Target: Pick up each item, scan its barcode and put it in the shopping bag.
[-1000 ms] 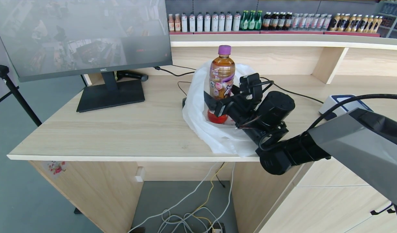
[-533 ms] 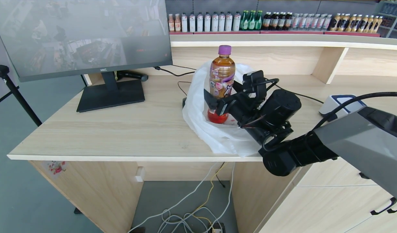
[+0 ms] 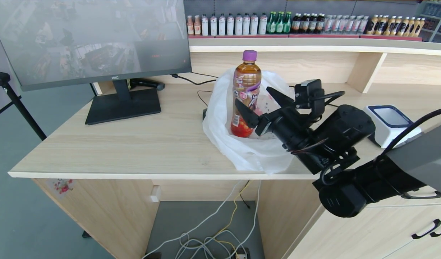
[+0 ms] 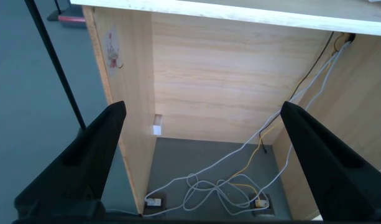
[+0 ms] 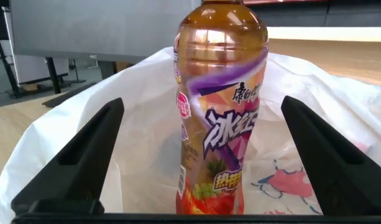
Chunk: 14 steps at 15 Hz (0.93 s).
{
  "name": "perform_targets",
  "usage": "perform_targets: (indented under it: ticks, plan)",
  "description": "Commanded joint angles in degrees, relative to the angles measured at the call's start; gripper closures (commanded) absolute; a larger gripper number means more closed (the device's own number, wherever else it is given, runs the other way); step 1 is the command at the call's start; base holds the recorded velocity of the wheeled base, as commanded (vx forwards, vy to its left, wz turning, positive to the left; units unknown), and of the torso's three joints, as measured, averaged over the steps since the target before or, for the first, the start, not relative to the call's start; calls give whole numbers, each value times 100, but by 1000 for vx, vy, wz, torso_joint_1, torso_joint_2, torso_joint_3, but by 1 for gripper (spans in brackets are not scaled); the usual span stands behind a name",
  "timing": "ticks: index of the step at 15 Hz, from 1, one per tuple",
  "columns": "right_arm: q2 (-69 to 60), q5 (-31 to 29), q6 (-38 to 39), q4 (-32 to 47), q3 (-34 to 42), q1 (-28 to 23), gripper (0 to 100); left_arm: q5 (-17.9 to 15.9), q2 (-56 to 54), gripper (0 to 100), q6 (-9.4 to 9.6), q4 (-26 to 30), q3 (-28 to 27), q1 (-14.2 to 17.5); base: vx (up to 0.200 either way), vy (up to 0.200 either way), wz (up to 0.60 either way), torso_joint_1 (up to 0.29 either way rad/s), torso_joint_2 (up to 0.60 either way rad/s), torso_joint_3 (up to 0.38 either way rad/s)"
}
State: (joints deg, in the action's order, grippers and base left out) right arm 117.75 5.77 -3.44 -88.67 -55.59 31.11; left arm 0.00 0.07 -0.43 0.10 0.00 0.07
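Left tool [image 4: 199, 162] is hanging low in front of the worktop [image 3: 134, 144], below its front edge. Its fingers are standing wide apart and gripping nothing. It is facing the wooden panel under the worktop, with loose cables [image 4: 209, 186] lying on the floor below.

Right tool [image 3: 254, 97] is hovering over the near right part of the shopping bag [image 3: 249, 154]. Its fingers are spread apart, holding nothing, with the tips pointing at the bottle [image 3: 246, 93]. In the right wrist view the bottle is showing in the gap between the two fingers, past their tips. Contact looks unlikely, but I cannot tell for certain.

The bag, thin white plastic, is sitting near the front edge of the worktop with its mouth slumping open. The bottle, amber drink with a purple cap, is standing upright inside it, and the plastic is rising around its lower half.

The scanner [image 3: 389, 124] is sitting on the worktop to the robot's right, well apart from the bag. The monitor [image 3: 91, 39] is standing far left. A shelf of bottles [image 3: 303, 23] is running along the back wall.

Judgement: this bottle is looking finished, bagged and let go. Whether it got scanned is not showing here. Whether more items are waiting, I cannot tell.
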Motion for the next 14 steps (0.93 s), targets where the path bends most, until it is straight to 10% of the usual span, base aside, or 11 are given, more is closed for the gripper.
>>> perform_targets:
  ticks: [1, 14]
  plan:
    - [-613, -5, -34, -133, 532, 44, 0, 0, 1, 0, -1, -1, 0, 1, 0, 0, 0, 0, 0, 0]
    - [-2538, -49, -271, -133, 3309, 413, 0, 0, 1, 0, 16, -1, 0, -7, 0, 0, 0, 0, 0, 0]
